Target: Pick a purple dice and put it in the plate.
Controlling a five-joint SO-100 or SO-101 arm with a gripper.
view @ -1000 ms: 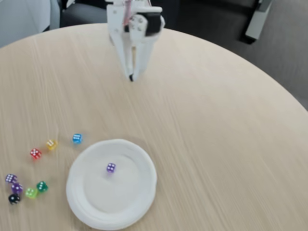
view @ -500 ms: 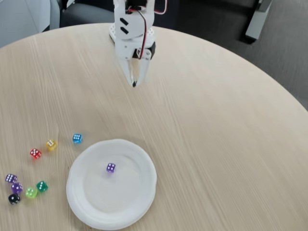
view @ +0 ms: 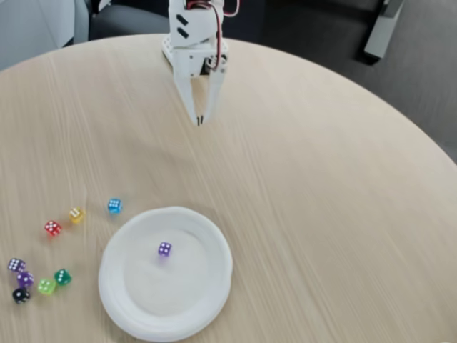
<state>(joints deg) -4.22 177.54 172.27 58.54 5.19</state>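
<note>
Fixed view. End effector (view: pixel 201 121) at the far side of the table (view: pixel 321 214), near the arm base, fingers pointing down with the tips drawn together and nothing between them. Over the last second the wrist has turned from a side-on pose to facing the camera, and the tip has shifted only slightly; no approach toward the dice.

One purple dice (view: pixel 164 249) lies inside the plate (view: pixel 214 286), a little left of centre, flat on the plate floor, well apart from the end effector. It has not moved across the second.

Two more purple dice (view: pixel 16 264) (view: pixel 25 278) sit in the cluster at the table's left edge, next to the black die (view: pixel 21 294), untouched.

Judgement: placement looks complete; arm appears to be settling into a rest pose
</note>
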